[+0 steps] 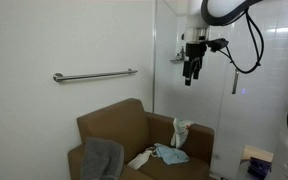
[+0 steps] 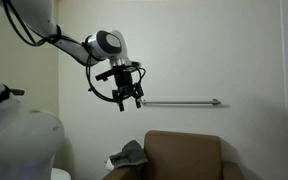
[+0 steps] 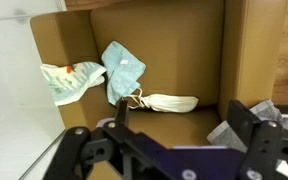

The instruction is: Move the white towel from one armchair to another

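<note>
Approach is only starting: tool [image 1: 191, 78] is hanging wide and empty high above the armchair [image 1: 109, 125], white towel [image 1: 141, 158] is lying on its seat; next move is calling for lowering straight onto it

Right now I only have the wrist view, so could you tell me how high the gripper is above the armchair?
Observer: The gripper hangs well above the armchair, about level with the grab bar on the wall behind it.
Operator: Thank you. Can you see a second armchair anywhere?
Observer: No, both exterior views show only this one.
Operator: And what is the grey cloth at the edge of my picture?
Observer: It is a grey towel draped over one armrest.
</note>
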Robot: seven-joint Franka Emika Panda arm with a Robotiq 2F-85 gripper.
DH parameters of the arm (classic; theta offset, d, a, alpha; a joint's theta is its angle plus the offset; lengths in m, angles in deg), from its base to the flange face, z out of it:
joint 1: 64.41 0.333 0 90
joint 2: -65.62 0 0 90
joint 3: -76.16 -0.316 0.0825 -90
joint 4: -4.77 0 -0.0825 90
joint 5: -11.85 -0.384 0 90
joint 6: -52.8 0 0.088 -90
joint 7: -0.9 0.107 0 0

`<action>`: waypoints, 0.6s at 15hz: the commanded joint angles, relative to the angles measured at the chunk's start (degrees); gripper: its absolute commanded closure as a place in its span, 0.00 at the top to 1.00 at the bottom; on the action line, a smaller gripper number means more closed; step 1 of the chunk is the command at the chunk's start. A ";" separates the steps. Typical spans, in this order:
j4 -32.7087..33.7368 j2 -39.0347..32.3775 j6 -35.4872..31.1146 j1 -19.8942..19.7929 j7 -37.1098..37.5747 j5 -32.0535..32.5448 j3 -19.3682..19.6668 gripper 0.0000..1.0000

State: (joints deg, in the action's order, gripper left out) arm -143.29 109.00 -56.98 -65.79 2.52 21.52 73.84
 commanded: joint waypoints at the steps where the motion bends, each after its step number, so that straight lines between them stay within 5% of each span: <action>1: 0.14 -0.04 0.19 0.24 0.13 0.12 0.17 1.00; 7: 0.15 -0.04 0.19 0.24 0.13 0.12 0.18 1.00; 9: 5.65 -3.42 2.16 0.79 3.75 -1.78 -2.29 1.00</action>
State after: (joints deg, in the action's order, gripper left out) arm -142.92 108.95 -56.95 -65.57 2.79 21.12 73.58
